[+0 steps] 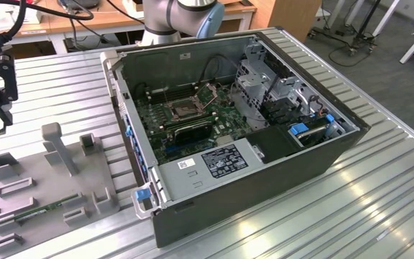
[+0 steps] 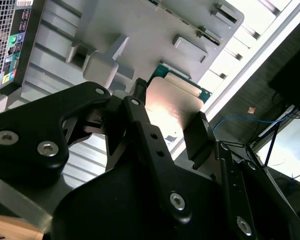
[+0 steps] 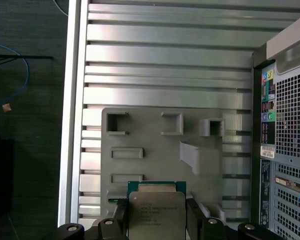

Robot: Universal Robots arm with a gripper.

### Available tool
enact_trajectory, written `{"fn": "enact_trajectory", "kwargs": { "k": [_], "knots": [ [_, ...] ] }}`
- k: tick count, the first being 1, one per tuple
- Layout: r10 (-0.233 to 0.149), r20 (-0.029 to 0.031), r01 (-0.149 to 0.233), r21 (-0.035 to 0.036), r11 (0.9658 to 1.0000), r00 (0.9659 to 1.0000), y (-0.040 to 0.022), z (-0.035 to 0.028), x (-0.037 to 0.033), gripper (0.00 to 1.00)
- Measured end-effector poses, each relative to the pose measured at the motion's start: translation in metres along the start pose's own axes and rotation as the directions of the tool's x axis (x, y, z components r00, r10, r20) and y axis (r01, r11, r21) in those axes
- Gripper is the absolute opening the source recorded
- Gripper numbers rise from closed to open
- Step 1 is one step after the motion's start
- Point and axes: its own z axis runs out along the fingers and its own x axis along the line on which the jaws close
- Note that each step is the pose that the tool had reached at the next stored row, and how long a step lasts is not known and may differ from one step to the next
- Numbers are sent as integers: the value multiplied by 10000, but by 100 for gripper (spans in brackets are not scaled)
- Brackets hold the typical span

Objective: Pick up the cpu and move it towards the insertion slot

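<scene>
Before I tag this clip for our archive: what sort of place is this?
Probably a robotics lab: a robot arm whose fingers grip the cpu, an open computer case on a slotted metal table, and cabled desks behind.

Here's the cpu [image 3: 156,216]: a flat square chip with a silvery-beige metal lid, faint print on top and a thin green board edge peeking out along its rim. It's level, lid up, pinched on two opposite edges between the black fingers of the gripper [image 3: 157,204], over the grey holder plate [image 3: 140,127] outside the computer case [image 1: 322,156]. Over to the insertion slot [image 1: 180,109]: a square socket with a silver metal frame and dark centre, lying flat on the green motherboard [image 1: 225,116] inside the open case, well apart from the chip.
</scene>
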Motion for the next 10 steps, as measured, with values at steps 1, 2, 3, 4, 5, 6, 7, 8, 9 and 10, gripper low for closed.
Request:
{"fn": "enact_trajectory", "kwargs": {
  "k": [1, 2, 3, 4, 5, 6, 7, 8, 9, 10],
  "knots": [
    [0, 1, 0, 0, 10000, 10000, 0, 0, -16, 55],
    [0, 0, 0, 0, 10000, 10000, -1, 0, -35, 55],
    [0, 1, 0, 0, 10000, 10000, -1, 1, -54, 55],
    [0, 1, 0, 0, 10000, 10000, -1, 0, -75, 55],
    [0, 0, 0, 0, 10000, 10000, -2, 0, -96, 55],
    [0, 1, 0, 0, 10000, 10000, -2, 0, -118, 55],
    [0, 0, 0, 0, 10000, 10000, -3, 0, -140, 55],
    [-1, 1, 1, 0, 10000, 10000, -3, 0, -163, 55],
    [-1, 1, 1, -1, 10000, 10000, -4, 1, -185, 55],
    [-1, 1, 1, 0, 10000, 10000, -4, 0, -207, 55]
  ]
}}
